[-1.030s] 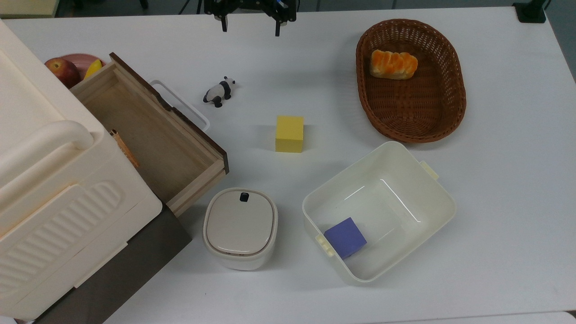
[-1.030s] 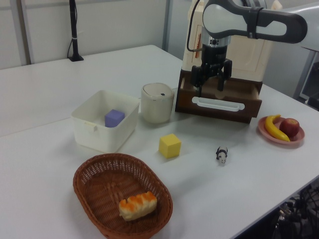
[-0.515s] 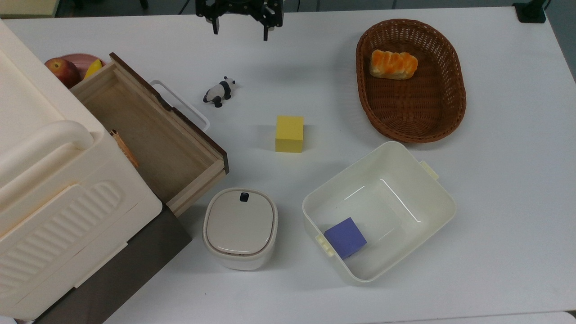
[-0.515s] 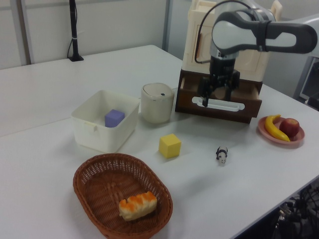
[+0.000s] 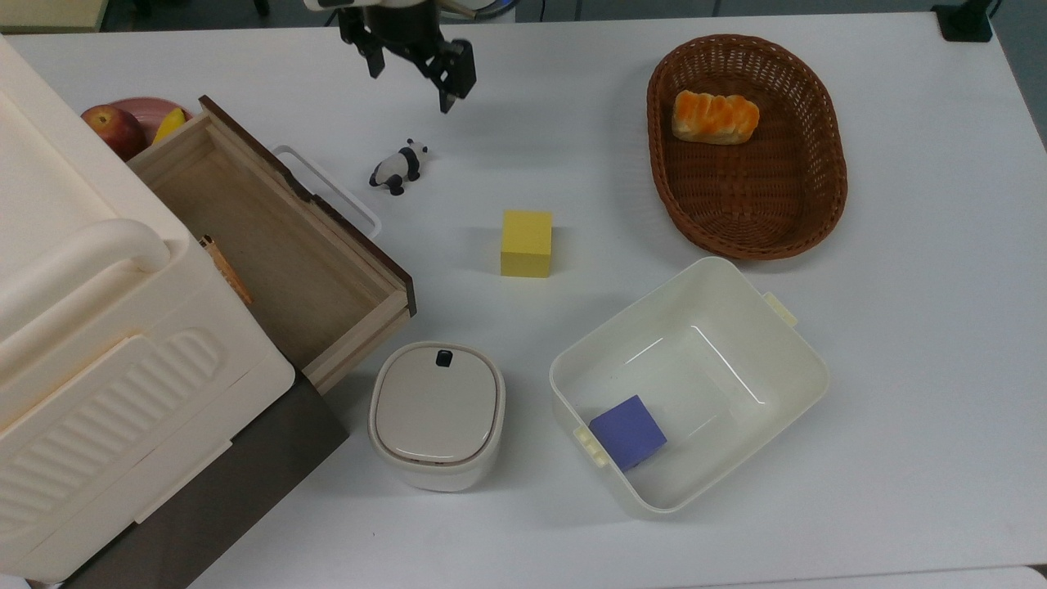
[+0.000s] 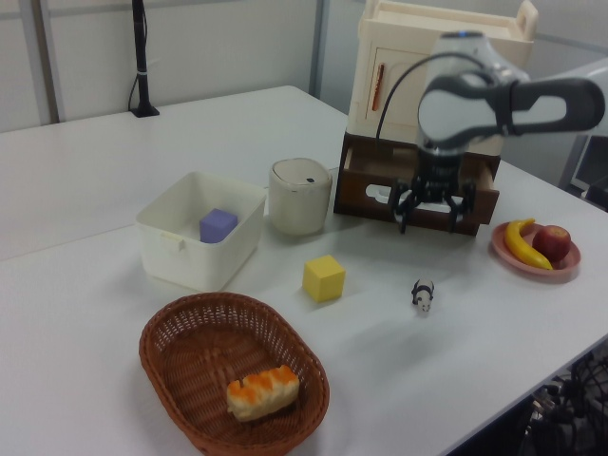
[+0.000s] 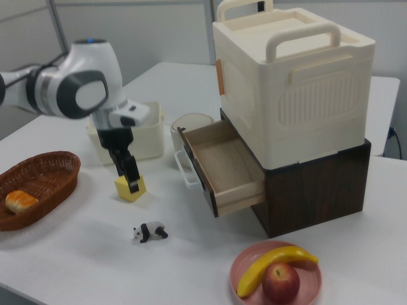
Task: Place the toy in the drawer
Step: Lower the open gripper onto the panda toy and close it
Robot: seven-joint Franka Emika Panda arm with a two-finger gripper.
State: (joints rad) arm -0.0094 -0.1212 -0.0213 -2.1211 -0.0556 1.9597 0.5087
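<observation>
Panda toy [image 5: 398,166] stands on the table [image 5: 900,327]; likely light, hard, smooth, easily tipped. Grip across its body. Gripper [image 5: 409,78] hangs above, jaws apart, empty; drawer [image 5: 270,245] open.

Since the earlier pictures your hand [image 5: 409,72] has moved toward the top view's left and lower, so it is now nearer to the toy [image 5: 399,167]. It has also turned, and its open fingers now stand on a slant instead of side by side.
</observation>
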